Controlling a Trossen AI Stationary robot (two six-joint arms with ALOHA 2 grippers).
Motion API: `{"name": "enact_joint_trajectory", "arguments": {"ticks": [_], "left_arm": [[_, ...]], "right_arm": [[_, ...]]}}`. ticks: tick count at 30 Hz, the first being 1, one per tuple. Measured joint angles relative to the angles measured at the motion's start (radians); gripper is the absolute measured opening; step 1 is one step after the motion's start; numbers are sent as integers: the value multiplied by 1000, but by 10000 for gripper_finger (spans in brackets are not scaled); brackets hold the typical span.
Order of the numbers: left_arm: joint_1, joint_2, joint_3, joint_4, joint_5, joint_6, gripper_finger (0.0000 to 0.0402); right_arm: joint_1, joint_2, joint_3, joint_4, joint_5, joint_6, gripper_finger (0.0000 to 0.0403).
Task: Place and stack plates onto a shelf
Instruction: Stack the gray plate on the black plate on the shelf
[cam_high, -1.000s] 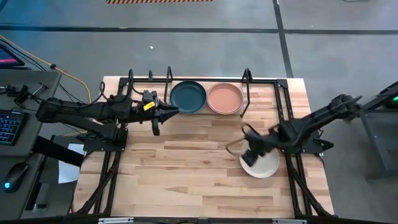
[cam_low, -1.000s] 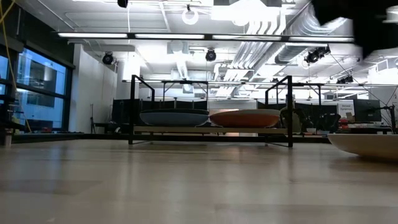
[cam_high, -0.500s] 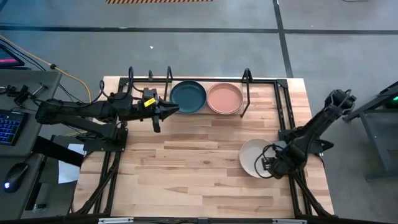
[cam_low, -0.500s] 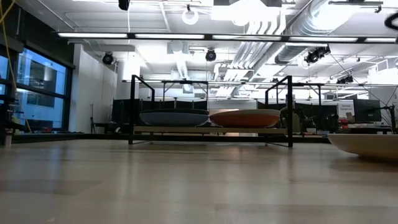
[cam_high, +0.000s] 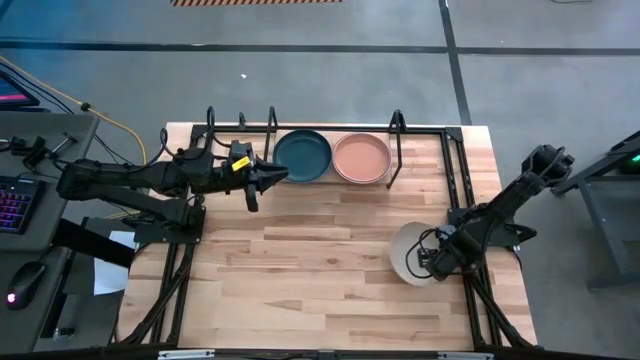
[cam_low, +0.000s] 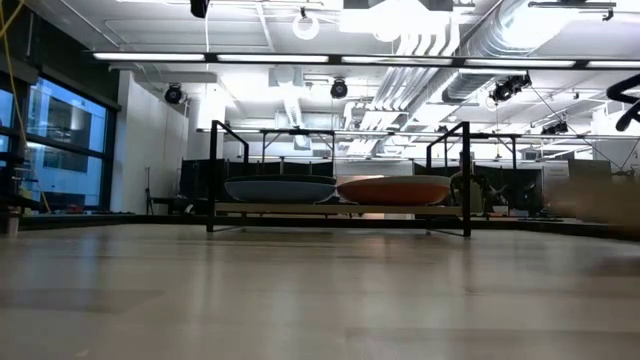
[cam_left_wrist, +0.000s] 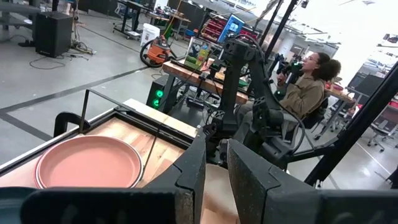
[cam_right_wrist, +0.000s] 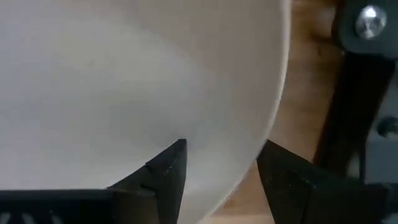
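Observation:
The shelf (cam_high: 400, 130) stands along the table's far edge. On its board lie a dark blue-green plate (cam_high: 302, 156) and a terracotta pink plate (cam_high: 362, 158) side by side, also seen in the low view (cam_low: 280, 189) (cam_low: 395, 189). My left gripper (cam_high: 283, 176) hovers level at the dark plate's left rim, its fingers (cam_left_wrist: 186, 180) a narrow gap apart and holding nothing. The cream plate (cam_high: 405, 250) lies near the table's right edge. My right gripper (cam_high: 430, 260) is at its right rim. The other plates are out of the right wrist view. My right gripper takes the cream plate by its right rim (cam_right_wrist: 267, 137), one finger (cam_right_wrist: 168, 168) over the plate's inside and one (cam_right_wrist: 292, 180) outside it. It comes from the table's right, slanting down. In the low view the plate (cam_low: 600, 200) shows blurred and raised off the wood.
Bare butcher-block wood (cam_high: 320, 250) spreads across the table's middle and near part. Black frame rails (cam_high: 465, 215) run beside the right gripper. A seated person (cam_left_wrist: 308, 87) shows beyond the table in the left wrist view. A desk with a keyboard (cam_high: 15, 205) stands left of the table.
My right gripper has swung from over the cream plate's far-left part toward the table's right and near edges and dropped to the plate's right rim. In the low view the plate, earlier flat on the wood, now shows blurred and higher.

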Motion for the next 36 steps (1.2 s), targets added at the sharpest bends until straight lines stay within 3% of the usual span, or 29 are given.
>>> {"name": "enact_joint_trajectory", "arguments": {"ticks": [4,10,17,23,28,36], "left_arm": [[0,0,0,0,0,0,56],[0,0,0,11,0,0,56],[0,-19,-1,13,7,0,56],[0,-132,-1,15,64,3,56],[0,-215,-1,15,-6,57,56],[-1,-248,0,-16,-16,45,56]], "right_arm": [[-7,0,-5,9,33,-24,135],[-7,0,27,11,102,-89,15],[-13,-1,111,5,227,-164,3],[-69,-2,240,60,381,-326,1],[-207,2,303,228,462,-566,0],[-498,55,322,569,560,-889,0]]}}
